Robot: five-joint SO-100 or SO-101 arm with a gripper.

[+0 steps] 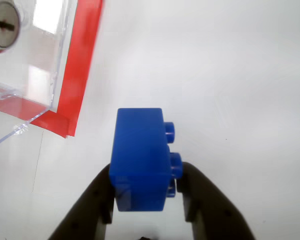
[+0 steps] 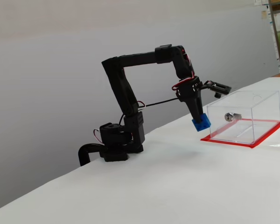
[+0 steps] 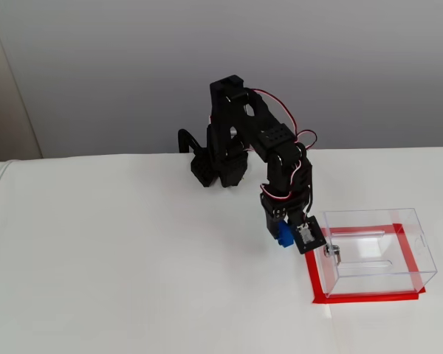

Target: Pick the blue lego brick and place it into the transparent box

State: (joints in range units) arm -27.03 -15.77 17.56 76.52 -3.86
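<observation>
The blue lego brick (image 1: pixel 141 159) is clamped between my black fingers (image 1: pixel 92 205), its studs pointing right in the wrist view. My gripper (image 1: pixel 145 192) is shut on it and holds it above the white table. In a fixed view the brick (image 2: pixel 201 123) hangs just left of the transparent box (image 2: pixel 252 112), lower than the box's top rim. In another fixed view the brick (image 3: pixel 284 235) sits under my gripper (image 3: pixel 289 237), beside the left wall of the box (image 3: pixel 384 254). The box's corner, red base edge (image 1: pixel 82 65) and silver lock (image 1: pixel 4 27) show at the wrist view's upper left.
The arm's base (image 2: pixel 116 147) stands at the table's back edge near a grey wall. White tabletop (image 3: pixel 133 280) spreads wide to the left and in front of the box. A cable (image 2: pixel 156 102) runs along the arm.
</observation>
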